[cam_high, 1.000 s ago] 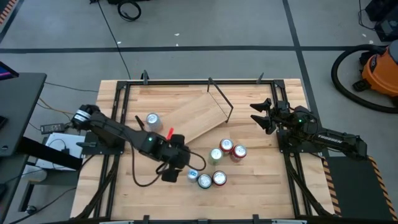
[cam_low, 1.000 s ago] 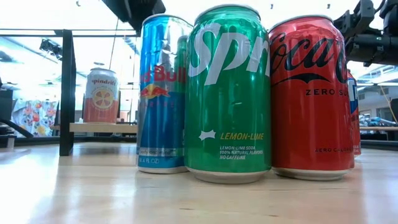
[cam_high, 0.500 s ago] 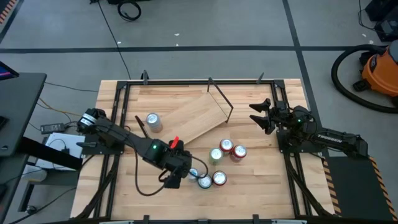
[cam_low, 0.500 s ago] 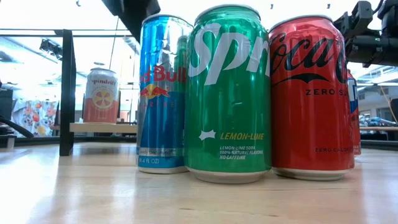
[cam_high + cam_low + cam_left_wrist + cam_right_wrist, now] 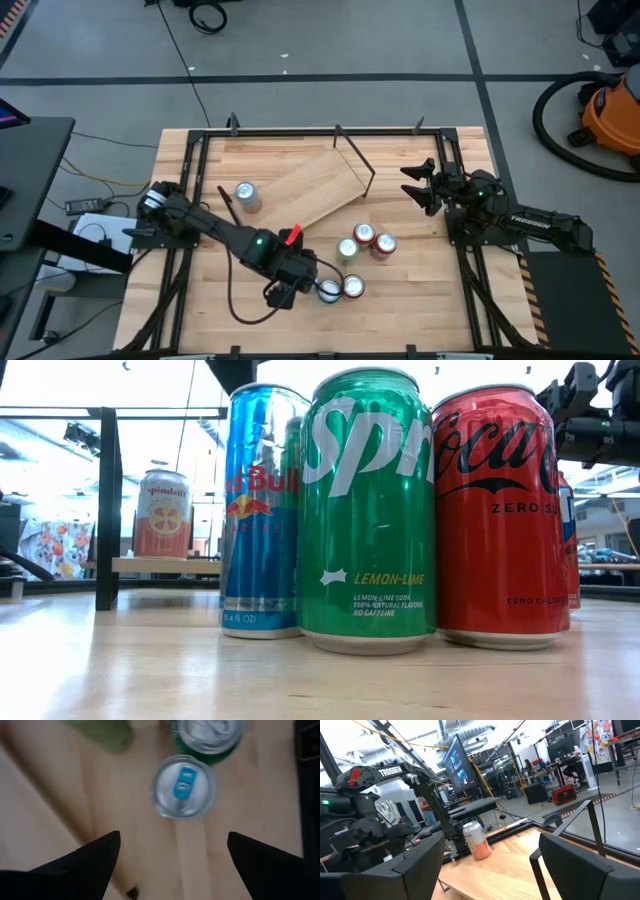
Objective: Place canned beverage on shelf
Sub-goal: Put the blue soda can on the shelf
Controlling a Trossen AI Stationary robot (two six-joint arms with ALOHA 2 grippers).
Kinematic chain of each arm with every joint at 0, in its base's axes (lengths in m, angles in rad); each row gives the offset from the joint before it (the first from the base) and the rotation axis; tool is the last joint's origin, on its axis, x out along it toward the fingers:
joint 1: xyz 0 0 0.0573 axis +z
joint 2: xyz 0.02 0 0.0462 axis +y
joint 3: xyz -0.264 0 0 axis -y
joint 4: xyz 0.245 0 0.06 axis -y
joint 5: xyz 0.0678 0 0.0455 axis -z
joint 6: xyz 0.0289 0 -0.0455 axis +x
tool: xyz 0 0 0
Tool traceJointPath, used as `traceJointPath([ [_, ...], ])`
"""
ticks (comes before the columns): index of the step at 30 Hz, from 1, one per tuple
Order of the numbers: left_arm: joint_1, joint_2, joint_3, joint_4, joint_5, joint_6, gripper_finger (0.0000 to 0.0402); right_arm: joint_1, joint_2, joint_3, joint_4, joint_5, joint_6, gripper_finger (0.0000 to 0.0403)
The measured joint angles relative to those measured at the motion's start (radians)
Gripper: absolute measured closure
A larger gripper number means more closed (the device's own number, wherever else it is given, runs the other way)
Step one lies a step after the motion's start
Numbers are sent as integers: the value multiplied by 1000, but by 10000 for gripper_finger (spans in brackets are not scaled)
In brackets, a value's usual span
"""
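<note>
Blue can (image 5: 183, 788) stood upright nr desk's front edge; L gripper (image 5: 172, 862) spread above it; R gripper (image 5: 487, 862) spread, idle.

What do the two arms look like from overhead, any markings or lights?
Both are dark, jointed arms. The left arm has a green light, a red tab near its tool and a trailing black cable. The right arm bears white lettering and a green light by its tool.

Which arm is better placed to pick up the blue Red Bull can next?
Left. The left gripper hangs open right over the Red Bull can, its fingers either side of it in the wrist view. The right gripper waits open at the table's far right, away from the cans.
</note>
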Motion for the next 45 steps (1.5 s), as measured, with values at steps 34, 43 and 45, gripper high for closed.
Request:
traceJointPath([
  [34, 20, 137, -3, 150, -1, 194, 21, 0, 21, 0, 6, 0, -6, 69],
  [43, 20, 164, -2, 158, 7, 205, 27, 0, 32, 0, 8, -1, -7, 69],
  [45, 22, 167, -3, 152, 8, 205, 37, 0, 32, 0, 11, -1, -6, 69],
])
